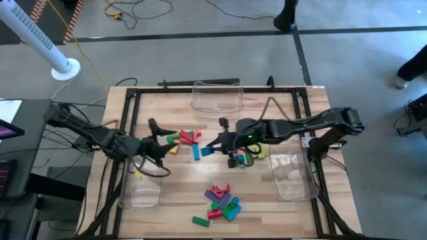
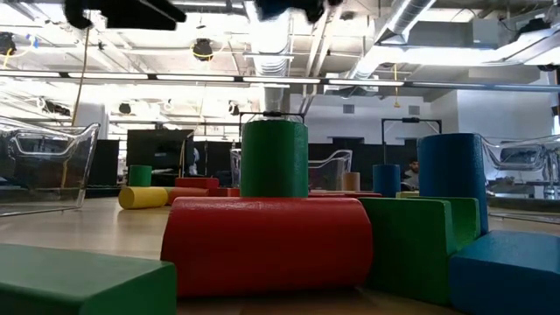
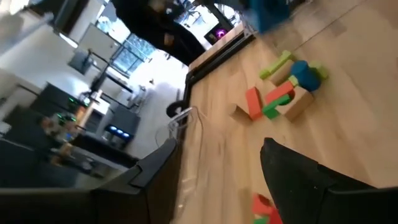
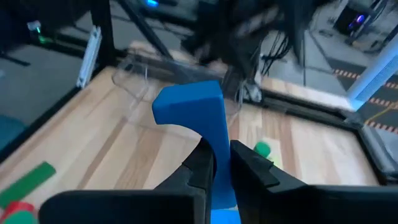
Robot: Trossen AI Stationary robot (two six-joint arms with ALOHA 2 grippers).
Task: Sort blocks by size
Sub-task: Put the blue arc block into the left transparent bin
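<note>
Above table centre: right gripper (image 4: 222,163) clamped on blue arch block (image 4: 198,118); left gripper (image 1: 157,148) fingers apart, empty.

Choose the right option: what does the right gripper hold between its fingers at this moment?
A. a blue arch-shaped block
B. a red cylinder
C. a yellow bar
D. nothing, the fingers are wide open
A: in the right wrist view the right gripper has its two dark fingers shut on a blue arch-shaped block, lifted above the wooden table.
</note>
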